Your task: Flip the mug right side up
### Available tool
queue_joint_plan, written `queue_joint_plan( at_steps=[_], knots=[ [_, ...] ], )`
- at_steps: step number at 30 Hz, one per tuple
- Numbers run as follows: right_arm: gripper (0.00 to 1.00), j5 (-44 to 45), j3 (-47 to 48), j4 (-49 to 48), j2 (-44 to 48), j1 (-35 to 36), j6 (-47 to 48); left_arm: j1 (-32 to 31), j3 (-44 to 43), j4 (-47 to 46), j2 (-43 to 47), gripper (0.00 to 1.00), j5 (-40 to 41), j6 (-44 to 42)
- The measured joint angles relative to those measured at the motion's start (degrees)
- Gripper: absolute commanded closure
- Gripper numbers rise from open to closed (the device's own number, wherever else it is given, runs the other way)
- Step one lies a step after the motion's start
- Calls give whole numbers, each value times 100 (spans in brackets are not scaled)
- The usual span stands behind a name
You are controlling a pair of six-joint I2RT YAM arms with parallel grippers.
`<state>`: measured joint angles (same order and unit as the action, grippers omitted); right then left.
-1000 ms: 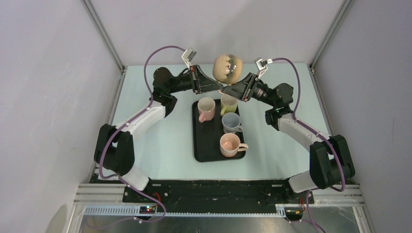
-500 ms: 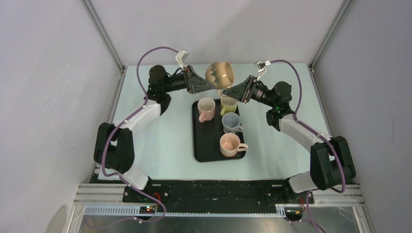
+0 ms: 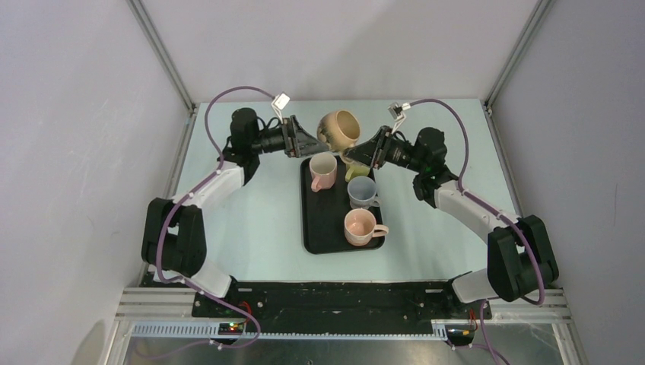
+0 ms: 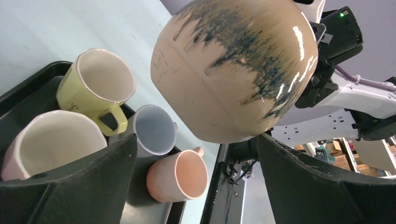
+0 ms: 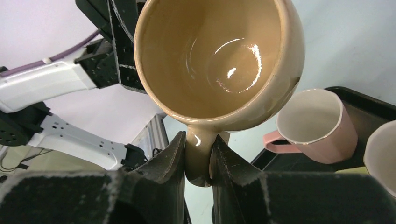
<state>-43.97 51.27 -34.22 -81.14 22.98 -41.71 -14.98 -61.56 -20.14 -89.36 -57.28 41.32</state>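
Note:
A round tan mug (image 3: 339, 129) streaked with dark blue hangs in the air above the far end of the black tray (image 3: 323, 220). It is tilted, and its mouth shows from above. My right gripper (image 5: 198, 137) is shut on the mug's handle (image 5: 200, 161), and the glossy inside of the mug (image 5: 215, 60) fills the right wrist view. My left gripper (image 4: 195, 140) is open. Its fingers (image 4: 93, 177) stand on either side below the mug's rounded belly (image 4: 233, 70), apart from it. Seen from above, the left gripper (image 3: 310, 141) sits just left of the mug.
Several mugs stand upright on the tray: a pink one (image 3: 322, 170), a yellow one (image 3: 356, 169) partly under the right gripper, a grey-blue one (image 3: 362, 192) and a salmon one (image 3: 360, 226). Walls enclose the pale table (image 3: 251, 213) on three sides.
My left gripper opened, let go of the mug and drew back to the left. The right gripper swung the mug lower and leftward, turning its mouth upward.

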Motion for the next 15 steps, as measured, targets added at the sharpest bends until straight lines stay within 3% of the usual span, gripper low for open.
queue_joint_plan(
  at_steps=[15],
  knots=[
    [100, 267, 0, 1145, -7, 573, 1141, 636, 94, 1753, 372, 0, -212, -1676]
  ],
)
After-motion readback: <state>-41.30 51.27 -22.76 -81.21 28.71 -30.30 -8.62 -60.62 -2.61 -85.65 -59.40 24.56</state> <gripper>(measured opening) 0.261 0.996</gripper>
